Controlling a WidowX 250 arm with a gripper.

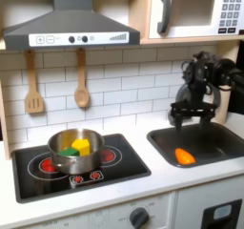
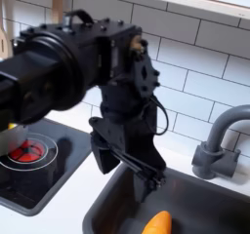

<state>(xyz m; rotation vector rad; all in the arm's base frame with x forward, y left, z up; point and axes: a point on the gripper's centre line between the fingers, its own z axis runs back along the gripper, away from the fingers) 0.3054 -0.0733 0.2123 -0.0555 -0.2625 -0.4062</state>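
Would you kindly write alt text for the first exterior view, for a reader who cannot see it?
A black robot gripper hangs open above a toy kitchen sink with an orange carrot lying in it. To the first exterior view's left, a steel pot holding yellow and green pieces sits on the stove.

The microwave (image 1: 195,10) display in the first exterior view reads roughly "01:30"; the keypad digits below it are also legible.

Matte black throughout: boxy arm (image 2: 68,62), blocky joints, thin black cables, small screws, narrow black fingers (image 2: 104,150).
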